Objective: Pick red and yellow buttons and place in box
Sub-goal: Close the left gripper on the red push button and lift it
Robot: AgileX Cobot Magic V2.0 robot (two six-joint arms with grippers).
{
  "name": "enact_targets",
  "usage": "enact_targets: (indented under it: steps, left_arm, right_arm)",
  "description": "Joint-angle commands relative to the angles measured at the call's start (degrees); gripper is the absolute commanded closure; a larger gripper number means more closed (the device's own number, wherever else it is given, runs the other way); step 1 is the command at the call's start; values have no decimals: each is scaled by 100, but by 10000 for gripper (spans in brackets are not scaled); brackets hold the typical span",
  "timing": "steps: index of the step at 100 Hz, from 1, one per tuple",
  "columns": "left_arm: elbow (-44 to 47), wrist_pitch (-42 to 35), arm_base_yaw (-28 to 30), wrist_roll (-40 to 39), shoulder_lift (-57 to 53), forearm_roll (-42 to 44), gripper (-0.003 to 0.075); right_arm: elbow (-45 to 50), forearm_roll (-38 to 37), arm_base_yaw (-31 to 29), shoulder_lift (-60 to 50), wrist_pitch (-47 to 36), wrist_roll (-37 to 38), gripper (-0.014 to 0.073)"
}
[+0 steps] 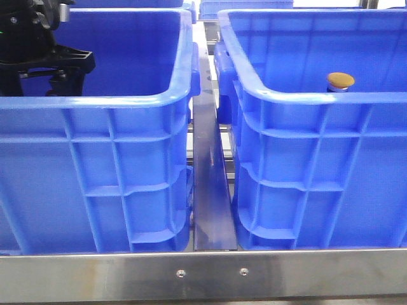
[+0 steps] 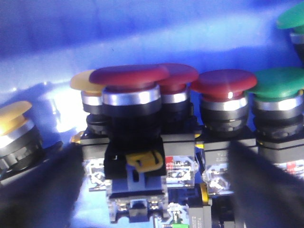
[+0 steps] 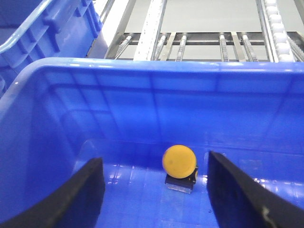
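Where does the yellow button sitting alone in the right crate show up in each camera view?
Front view: the yellow button peeks just above the near rim of the right blue crate.
Left wrist view: not in it; that camera looks at a cluster of other buttons.
Right wrist view: the button sits on the crate floor, between the open fingers of the right gripper, touching neither.
Shared landmark: the right crate's blue rim.

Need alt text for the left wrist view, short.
A cluster of mushroom-head push buttons against a blue crate wall, with a dark red button nearest, centred between the blurred dark fingers of the open left hand. Two more red buttons sit beside it, yellow buttons on one side and green buttons on the other.
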Motion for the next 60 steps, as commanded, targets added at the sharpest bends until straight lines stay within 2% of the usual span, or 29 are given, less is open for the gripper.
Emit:
enact_targets:
  steps: [1, 16, 26, 60]
  left_arm:
    - [-188, -131, 15, -78, -281, -23, 349]
    - [-188, -132, 15, -78, -281, -23, 533]
    - [-188, -132, 15, -78, -281, -23, 601]
    - [-188, -174, -119, -26, -722, -38, 617]
  right_arm:
    - [-153, 6, -8, -163, -194, -30, 105]
    - [-153, 6, -8, -163, -194, -30, 105]
    - [-153, 6, -8, -163, -194, -30, 105]
    - [-153, 6, -8, -163, -194, -30, 105]
